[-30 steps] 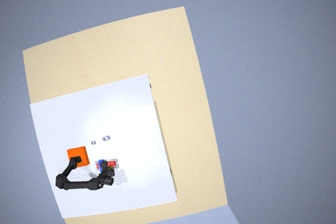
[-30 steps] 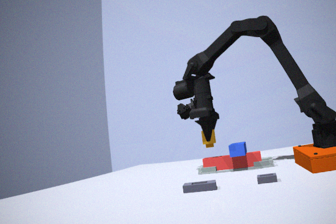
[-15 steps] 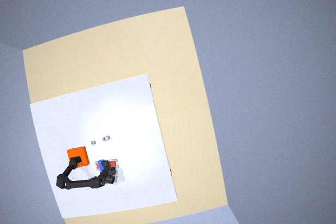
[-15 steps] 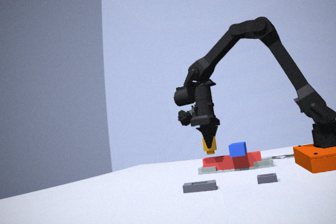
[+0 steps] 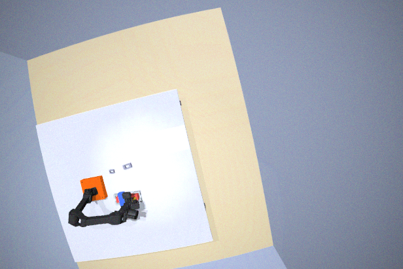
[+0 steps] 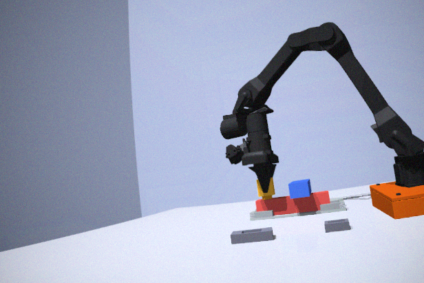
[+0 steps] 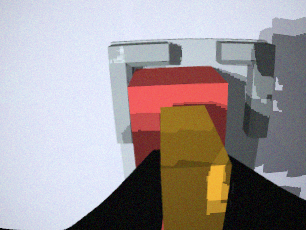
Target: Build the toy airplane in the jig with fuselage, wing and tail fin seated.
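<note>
The red fuselage [image 6: 282, 205] [image 7: 175, 97] lies level in the pale grey cradle [image 6: 262, 215] [image 7: 117, 95]. The blue wing [image 5: 121, 198] [image 6: 300, 189] sits across the fuselage top, with no gap visible in the exterior view. My gripper [image 6: 266, 189] [image 7: 184, 158] points down over the tail end, shut on the yellow tail fin [image 6: 270, 186] [image 7: 185, 145]. The fin is upright. Its narrow tab shows between its body and the fuselage top, with the tab's lower end at the top surface. The fin hides the tail socket in the wrist view, so how far the tab is in cannot be told.
Two grey holders with recesses, a larger one [image 5: 127, 165] [image 6: 252, 237] and a smaller one [image 5: 112, 171] [image 6: 337, 226], stand to one side of the cradle. The orange arm base [image 5: 93, 183] [image 6: 382, 200] is beyond the wing end of the cradle.
</note>
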Available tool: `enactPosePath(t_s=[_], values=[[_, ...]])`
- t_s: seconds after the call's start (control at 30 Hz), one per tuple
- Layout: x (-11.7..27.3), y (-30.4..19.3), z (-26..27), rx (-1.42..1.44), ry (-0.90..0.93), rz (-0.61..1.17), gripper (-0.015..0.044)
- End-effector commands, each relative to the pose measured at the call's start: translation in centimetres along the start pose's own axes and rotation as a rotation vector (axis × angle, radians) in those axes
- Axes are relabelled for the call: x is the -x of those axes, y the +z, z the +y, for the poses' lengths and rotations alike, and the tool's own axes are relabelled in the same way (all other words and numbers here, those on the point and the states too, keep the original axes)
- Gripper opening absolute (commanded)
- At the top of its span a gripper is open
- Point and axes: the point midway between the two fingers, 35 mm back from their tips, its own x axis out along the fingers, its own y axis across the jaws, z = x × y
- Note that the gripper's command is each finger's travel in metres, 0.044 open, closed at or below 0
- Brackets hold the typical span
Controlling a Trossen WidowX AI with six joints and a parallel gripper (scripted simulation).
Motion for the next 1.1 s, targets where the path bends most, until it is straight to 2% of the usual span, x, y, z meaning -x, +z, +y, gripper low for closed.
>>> enactPosePath(t_s=[0.0, 0.2, 0.23, 0.37, 0.7, 0.97, 1.07], values=[[-0.3, -0.1, 0.0, -0.002, 0.000, 0.007, 0.0065], [0.0, 0.0, 0.0, 0.000, 0.000, 0.001, 0.0031], [0.0, 0.0, 0.0, 0.000, 0.000, 0.001, 0.0005], [0.0, 0.0, 0.0, 0.000, 0.000, 0.001, 0.0000], [0.0, 0.0, 0.0, 0.000, 0.000, 0.001, 0.0260], [0.2, 0.0, 0.0, 0.000, 0.000, 0.001, 0.0260], [3.1, 0.4, -0.1, -0.002, 0.000, 0.001, 0.0260]])
